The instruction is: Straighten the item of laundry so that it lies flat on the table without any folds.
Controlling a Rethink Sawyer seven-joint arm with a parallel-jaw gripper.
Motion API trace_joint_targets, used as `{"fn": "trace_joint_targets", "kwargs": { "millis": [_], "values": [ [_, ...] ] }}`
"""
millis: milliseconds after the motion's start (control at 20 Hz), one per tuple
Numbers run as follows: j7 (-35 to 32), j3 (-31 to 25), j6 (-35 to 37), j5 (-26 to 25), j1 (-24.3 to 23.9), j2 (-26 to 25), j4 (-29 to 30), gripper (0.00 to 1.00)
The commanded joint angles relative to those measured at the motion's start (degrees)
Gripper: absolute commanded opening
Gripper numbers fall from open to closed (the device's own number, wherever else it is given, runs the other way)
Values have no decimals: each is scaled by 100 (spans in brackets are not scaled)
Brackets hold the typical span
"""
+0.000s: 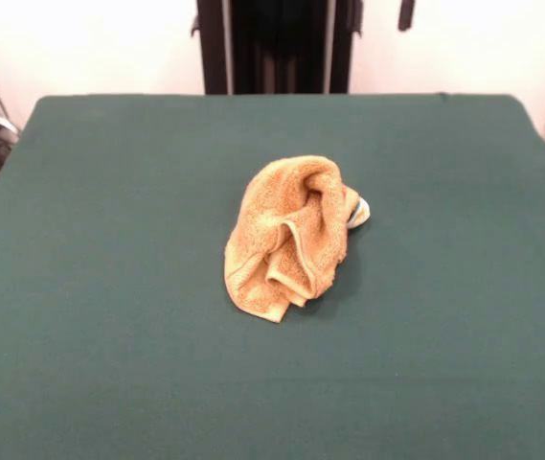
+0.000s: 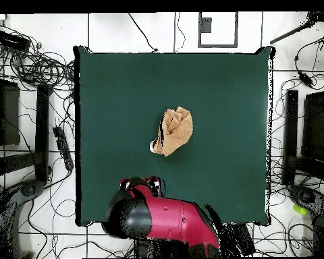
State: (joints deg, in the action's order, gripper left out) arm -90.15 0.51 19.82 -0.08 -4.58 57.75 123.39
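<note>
Nearest you in the front view, the towel (image 1: 291, 240) sits bunched in 1 crumpled heap around the middle of the green table (image 1: 109, 335), and beyond it the arm (image 2: 165, 219) is drawn back over the far edge, well apart, its gripper's opening impossible to tell.

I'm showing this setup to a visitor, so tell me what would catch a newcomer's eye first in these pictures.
First comes the golden-orange towel, crumpled in a folded heap near the middle of the dark green table, with a bit of white showing at one side. Next is the red and black arm, which in the overhead view is drawn back over the table's edge by the robot's base, well apart from the towel. Tangled cables lie on the floor around the table.
</note>
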Motion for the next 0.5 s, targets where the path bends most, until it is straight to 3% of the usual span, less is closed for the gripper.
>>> {"fn": "trace_joint_targets", "kwargs": {
  "millis": [50, 500],
  "values": [
    [-814, -66, -440, -303, 40, -725, -207, 100],
    [-813, 35, -1426, -633, -113, -1689, -417, 100]
  ]
}}
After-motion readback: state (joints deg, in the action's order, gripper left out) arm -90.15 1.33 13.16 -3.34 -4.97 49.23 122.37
